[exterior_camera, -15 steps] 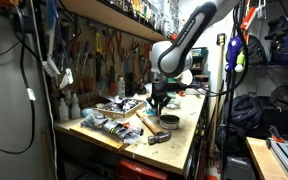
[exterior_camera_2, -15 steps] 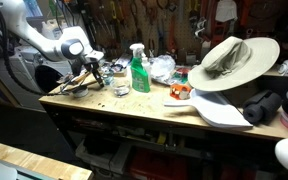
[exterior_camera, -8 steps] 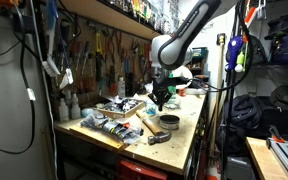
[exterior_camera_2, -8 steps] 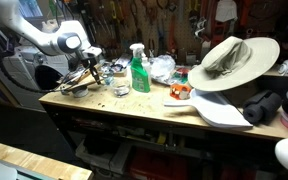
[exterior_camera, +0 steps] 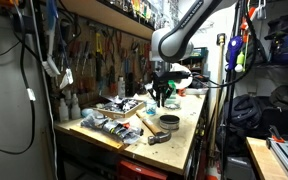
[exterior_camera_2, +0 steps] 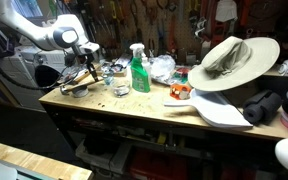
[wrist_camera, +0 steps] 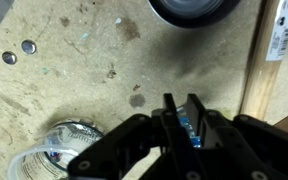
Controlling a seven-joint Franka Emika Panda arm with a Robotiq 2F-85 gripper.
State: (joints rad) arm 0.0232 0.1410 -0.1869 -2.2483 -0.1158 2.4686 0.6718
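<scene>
My gripper (wrist_camera: 180, 108) hangs over the chipboard bench top (wrist_camera: 74, 80) with its fingers slightly apart above a thin blue object (wrist_camera: 187, 128) that shows between them. What the object is cannot be told. In an exterior view the gripper (exterior_camera: 160, 96) is raised above the middle of the bench, above a hammer (exterior_camera: 149, 123) and a round dark tin (exterior_camera: 170, 121). In an exterior view it (exterior_camera_2: 90, 63) is at the bench's far left end. A clear round cup (wrist_camera: 59, 152) lies below it to the left.
A dark round tin (wrist_camera: 189, 8) and a wooden strip (wrist_camera: 259, 60) lie near the gripper, with two small metal discs (wrist_camera: 28, 46). A green spray bottle (exterior_camera_2: 139, 70), a wide-brimmed hat (exterior_camera_2: 229, 58) and clutter stand along the bench. Tools hang on the back wall.
The gripper has risen a little above the bench over the last second, opening slightly.
</scene>
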